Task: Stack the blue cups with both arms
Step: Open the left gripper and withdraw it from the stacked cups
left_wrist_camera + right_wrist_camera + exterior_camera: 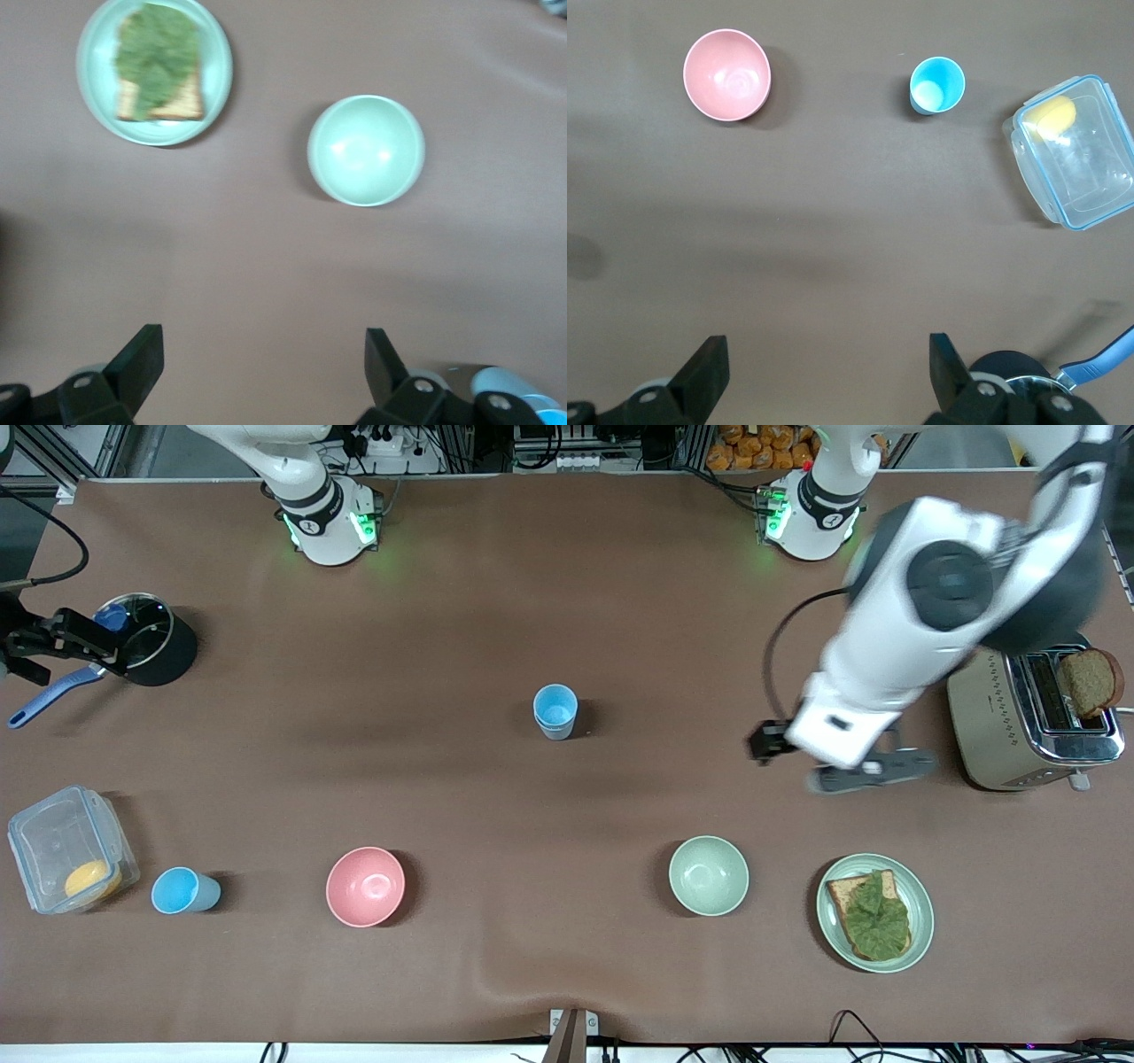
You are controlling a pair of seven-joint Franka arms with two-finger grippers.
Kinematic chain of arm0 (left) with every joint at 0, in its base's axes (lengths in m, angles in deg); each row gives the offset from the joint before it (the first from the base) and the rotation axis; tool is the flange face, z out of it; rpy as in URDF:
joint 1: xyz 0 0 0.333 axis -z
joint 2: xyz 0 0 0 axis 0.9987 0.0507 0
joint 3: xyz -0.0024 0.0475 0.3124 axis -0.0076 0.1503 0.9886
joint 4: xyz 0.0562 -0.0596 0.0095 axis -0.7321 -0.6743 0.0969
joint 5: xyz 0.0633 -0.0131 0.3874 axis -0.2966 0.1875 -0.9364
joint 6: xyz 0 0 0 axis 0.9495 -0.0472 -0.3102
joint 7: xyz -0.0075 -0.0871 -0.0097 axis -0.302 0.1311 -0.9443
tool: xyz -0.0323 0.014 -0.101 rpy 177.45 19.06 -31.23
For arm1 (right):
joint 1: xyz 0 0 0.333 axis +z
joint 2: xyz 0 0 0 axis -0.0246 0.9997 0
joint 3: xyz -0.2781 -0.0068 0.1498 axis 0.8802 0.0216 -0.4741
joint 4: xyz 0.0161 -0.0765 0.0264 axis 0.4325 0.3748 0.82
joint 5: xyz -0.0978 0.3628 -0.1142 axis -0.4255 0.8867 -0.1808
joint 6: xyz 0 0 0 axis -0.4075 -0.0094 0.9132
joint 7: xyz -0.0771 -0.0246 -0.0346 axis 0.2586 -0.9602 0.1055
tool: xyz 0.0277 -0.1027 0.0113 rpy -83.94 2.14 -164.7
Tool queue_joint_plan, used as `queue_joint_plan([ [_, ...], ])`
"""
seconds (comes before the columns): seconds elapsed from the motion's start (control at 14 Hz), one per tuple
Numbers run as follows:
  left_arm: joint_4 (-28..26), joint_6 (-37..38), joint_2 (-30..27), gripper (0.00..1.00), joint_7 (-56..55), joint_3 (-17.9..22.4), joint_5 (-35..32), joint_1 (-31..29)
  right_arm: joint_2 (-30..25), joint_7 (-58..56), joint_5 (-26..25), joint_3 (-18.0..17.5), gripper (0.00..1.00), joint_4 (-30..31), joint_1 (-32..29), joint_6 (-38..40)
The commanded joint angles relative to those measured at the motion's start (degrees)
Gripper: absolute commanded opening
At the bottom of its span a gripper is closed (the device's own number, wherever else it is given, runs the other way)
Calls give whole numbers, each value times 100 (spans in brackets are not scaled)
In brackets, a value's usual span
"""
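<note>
Now, front view, scanning from the right arm's end of the bench across to the left arm's end. Right gripper [27, 646] is at the view's edge, high up near the black pot [151, 642] w/ glass lid and blue handle; right wrist view shows its fingers [700, 372] spread wide, nothing between them. Clear lidded container [66, 850] w/ an orange item inside sits nearer the front camera than the pot. One blue cup [182, 890] stands upright just beside that container, apart from it, opening up; also seen in right wrist view [936, 85]. Pink bowl [365, 886] is next along the same row, well apart from the cup.

Second blue cup [555, 710] is mid-bench, upright, alone, farther from the front camera than both bowls; looks like a double rim, can't tell if it's two nested. Cups are well apart from each other, not stacked.

Pale green bowl [709, 875] sits toward the left arm's end, in the row w/ the pink bowl. Left gripper [850, 775] hangs over bare bench between the mid cup and the toaster [1019, 717], blurred; left wrist view shows its fingers [137, 363] spread wide, empty. Green plate [833, 921] w/ toast topped by greens is beside the green bowl. Toaster holds a slice of brown bread [1090, 682] sticking up from a slot.
</note>
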State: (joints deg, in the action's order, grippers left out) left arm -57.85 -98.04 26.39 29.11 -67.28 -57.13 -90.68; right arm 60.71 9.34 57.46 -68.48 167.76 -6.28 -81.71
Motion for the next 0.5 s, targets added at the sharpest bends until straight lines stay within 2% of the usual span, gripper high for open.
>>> queue_joint_plan([
  [0.0, -200, 252, -375, 100, 392, -65, 3, -449, 55, 22, -21, 0, 100, -208, 275, 110],
  [0.07, -200, 297, -419, 100, 567, -39, 90, -607, 46, 22, -22, -8, 100, -235, 329, 127],
  [0.14, -226, 367, -594, 100, 822, 283, 257, -565, 46, 22, -30, 0, 100, -235, 381, 136],
  [0.36, -332, 718, -1104, 100, 1753, 1959, 968, 460, 55, 22, -30, 18, 100, -218, 329, 153],
  [0.43, -350, 797, -1227, 100, 1999, 2348, 1031, 690, 55, 22, -30, 35, 100, -226, 320, 197],
])
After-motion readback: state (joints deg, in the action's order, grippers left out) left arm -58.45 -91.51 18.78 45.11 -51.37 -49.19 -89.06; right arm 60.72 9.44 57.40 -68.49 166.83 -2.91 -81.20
